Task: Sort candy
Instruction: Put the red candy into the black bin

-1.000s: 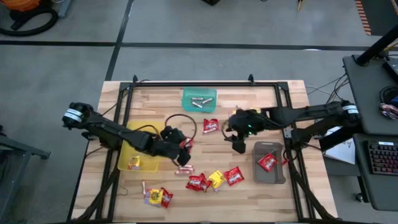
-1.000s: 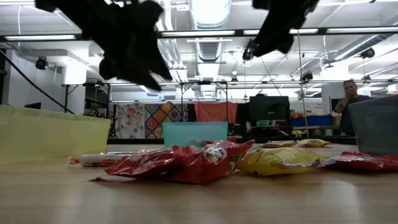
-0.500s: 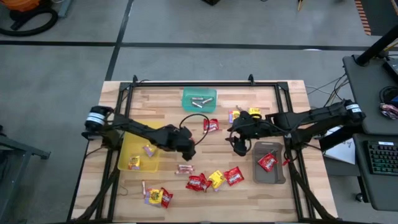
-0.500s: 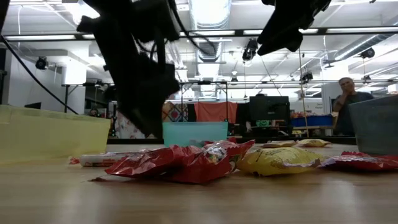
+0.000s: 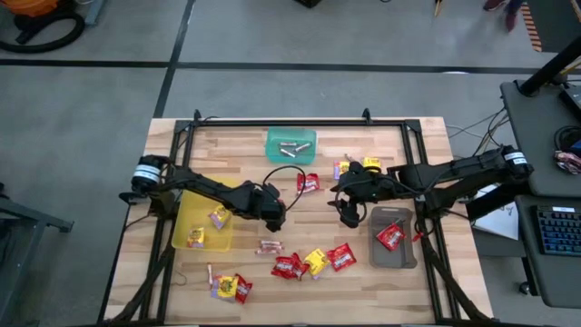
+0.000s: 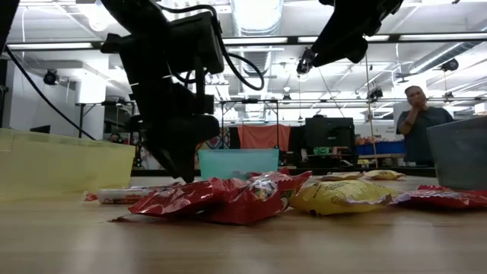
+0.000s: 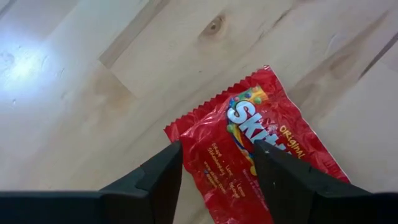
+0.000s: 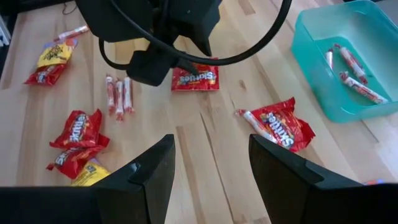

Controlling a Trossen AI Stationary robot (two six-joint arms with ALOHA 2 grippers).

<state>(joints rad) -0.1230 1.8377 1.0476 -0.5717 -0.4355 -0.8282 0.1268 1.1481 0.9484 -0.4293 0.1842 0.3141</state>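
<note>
The left gripper (image 5: 275,216) hangs just above the bench (image 5: 427,282), its fingers (image 7: 163,177) part open and closing; a red Skittles packet (image 7: 261,158) lies flat on the wood right between the fingertips, about to be grasped. The right gripper (image 5: 348,211) hovers over the middle of the bench beside the grey tray (image 5: 404,257), its fingers (image 8: 152,177) also part open, but empty. Ahead of those fingers lie more red packets (image 8: 78,140), three small twisted rolls (image 8: 118,94) side by side, and the green tray (image 8: 323,74) with rolls in it. Other candy sits in the yellow tray (image 5: 195,218) and near the bench's front edge.
</note>
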